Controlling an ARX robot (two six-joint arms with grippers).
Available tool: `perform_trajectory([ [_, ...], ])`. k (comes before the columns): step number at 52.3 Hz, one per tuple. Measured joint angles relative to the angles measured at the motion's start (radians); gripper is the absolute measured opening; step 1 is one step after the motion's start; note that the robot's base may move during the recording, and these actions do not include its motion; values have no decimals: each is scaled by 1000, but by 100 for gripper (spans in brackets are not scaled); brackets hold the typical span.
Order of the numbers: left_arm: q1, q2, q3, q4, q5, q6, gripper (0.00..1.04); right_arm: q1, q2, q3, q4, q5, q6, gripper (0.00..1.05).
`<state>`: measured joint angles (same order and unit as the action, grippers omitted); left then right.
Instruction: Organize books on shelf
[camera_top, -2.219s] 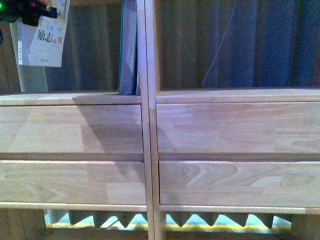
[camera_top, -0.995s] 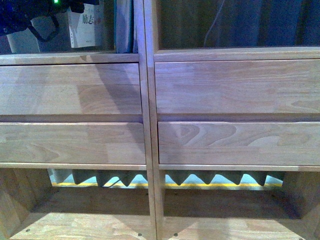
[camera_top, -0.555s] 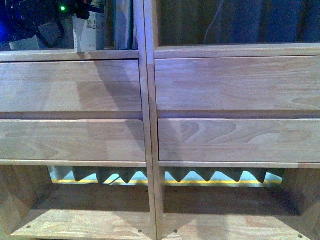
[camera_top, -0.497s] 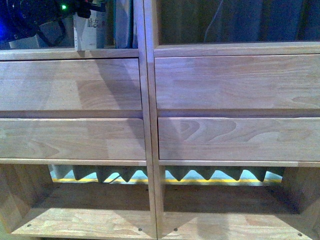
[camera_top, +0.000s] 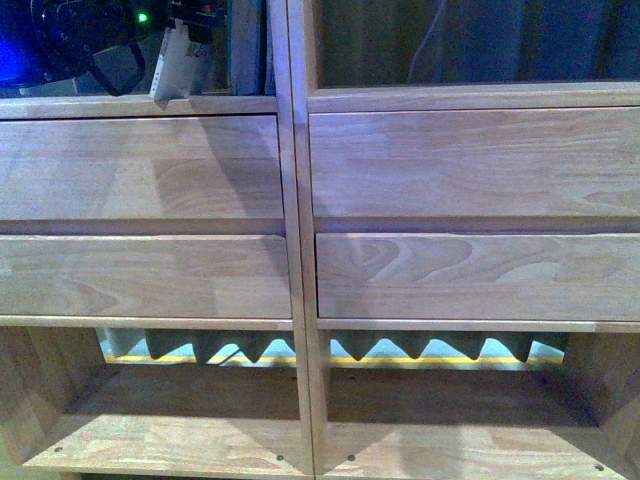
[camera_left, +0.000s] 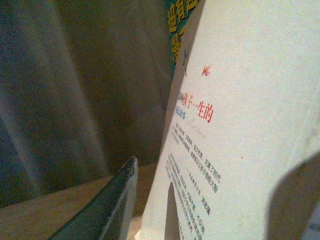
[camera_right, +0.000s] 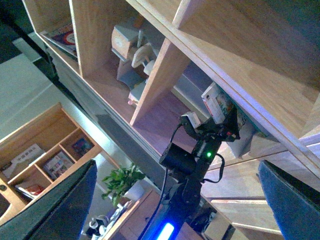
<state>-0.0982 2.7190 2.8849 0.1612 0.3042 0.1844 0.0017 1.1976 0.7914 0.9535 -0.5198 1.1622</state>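
The white paperback stands tilted on the light-wood shelf, in the left compartment above the drawers. Slim dark-teal books stand against the centre divider beside it. My left gripper is at the book's top, jaws open. In the left wrist view the white cover with red text lies between the open fingers, with a teal book behind. My right gripper is open and empty, held away from the shelf and looking at the left arm and the book.
Four plain drawer fronts lie below the book compartment, with open compartments under them. A dark curtain hangs behind the shelf. The right wrist view shows wooden toys, a potted plant and a second cabinet with books.
The view dropped a little. Since half a second ago the white book went from upright to tilted, and the left arm shifted slightly right.
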Motion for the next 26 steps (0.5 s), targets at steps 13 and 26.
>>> perform_trajectory([
  [13,-3,-217,-414,236,11,-75,98,0,0,0,0,0,0,98],
  [26,-19,-483,-841,381,14,-107,98,0,0,0,0,0,0,98],
])
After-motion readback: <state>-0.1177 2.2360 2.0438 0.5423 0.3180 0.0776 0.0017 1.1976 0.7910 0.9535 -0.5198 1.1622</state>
